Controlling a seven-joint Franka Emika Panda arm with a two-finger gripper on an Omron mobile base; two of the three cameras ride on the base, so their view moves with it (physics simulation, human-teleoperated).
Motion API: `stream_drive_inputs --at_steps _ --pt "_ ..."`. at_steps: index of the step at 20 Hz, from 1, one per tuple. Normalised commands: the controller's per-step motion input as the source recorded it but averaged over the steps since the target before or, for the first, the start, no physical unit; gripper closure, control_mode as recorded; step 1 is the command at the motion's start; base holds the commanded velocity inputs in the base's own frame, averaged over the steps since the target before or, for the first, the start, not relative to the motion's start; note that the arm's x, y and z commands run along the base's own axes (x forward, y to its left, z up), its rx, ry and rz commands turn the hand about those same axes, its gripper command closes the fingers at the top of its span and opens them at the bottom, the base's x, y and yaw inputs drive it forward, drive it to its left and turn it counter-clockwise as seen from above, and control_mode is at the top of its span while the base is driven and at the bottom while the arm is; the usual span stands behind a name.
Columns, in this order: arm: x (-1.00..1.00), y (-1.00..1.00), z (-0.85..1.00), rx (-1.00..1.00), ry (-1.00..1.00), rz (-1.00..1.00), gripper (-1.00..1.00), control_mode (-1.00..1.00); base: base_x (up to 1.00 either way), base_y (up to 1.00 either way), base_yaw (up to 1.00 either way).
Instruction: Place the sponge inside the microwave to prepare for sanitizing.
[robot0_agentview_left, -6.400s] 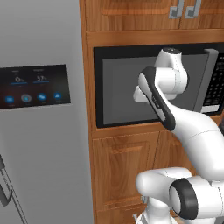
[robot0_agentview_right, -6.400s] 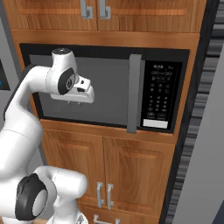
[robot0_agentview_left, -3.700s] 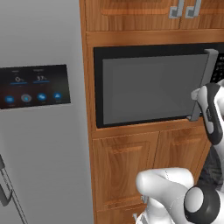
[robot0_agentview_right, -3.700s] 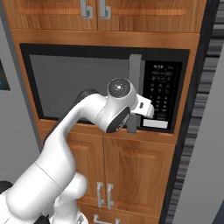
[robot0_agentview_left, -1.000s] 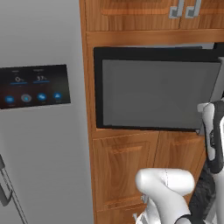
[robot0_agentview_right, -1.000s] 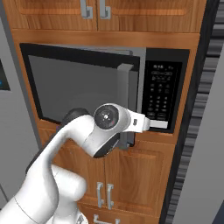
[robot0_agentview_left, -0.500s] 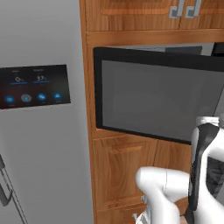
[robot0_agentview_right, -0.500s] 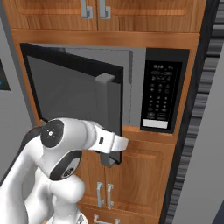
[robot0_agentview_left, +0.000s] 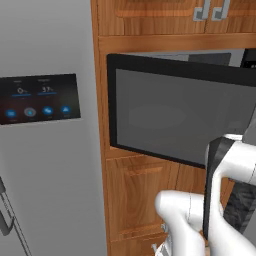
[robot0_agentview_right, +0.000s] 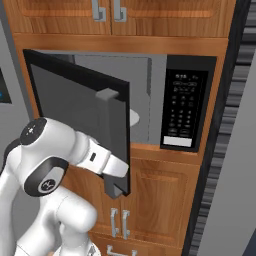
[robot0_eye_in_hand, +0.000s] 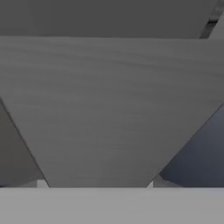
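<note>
The touchscreen (robot0_agentview_left: 39, 97) sits on a grey panel far to the left of the jaws, its blue icons lit. A grey handle (robot0_agentview_left: 5, 220) shows at the lower left edge of that panel.

Right of the panel, set into wooden cabinets, is the microwave (robot0_agentview_right: 159, 100). Its door (robot0_agentview_right: 75, 110) stands partly open, hinged on the left, with the free edge swung out toward the robot. In the left base view the door's dark glass (robot0_agentview_left: 180, 117) faces the camera, and the arm (robot0_agentview_left: 220, 195) rises in front of its lower right corner.

The jaws are at the free edge of the door, by the lower end of the bar handle (robot0_agentview_right: 111, 130). The door and the hand hide them, so whether they are open or closed on the handle cannot be told. In the hand view a broad grey bar (robot0_eye_in_hand: 109, 109) lies very close ahead, with dark glass (robot0_eye_in_hand: 197, 148) beside it.

Up and to the right of the jaws, the grey cavity (robot0_agentview_right: 142, 85) is exposed and the edge of the white plate (robot0_agentview_right: 134, 117) shows inside. Further right is the black keypad (robot0_agentview_right: 182, 107). Two cabinet doors (robot0_agentview_right: 150, 200) lie behind the jaws, below the microwave.
</note>
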Motion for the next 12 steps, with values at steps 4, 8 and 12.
stream_drive_inputs --at_steps 4,8,12 --pt "-0.13 0.32 -0.06 0.0 -0.05 -0.09 -1.0 -1.0 0.0 0.0 0.0" --pt "0.0 0.09 0.0 0.0 0.0 -0.01 -1.0 -1.0 0.0 0.0 0.0" --pt "0.0 0.0 0.0 0.0 -0.01 0.0 -1.0 -1.0 0.0 0.0 0.0"
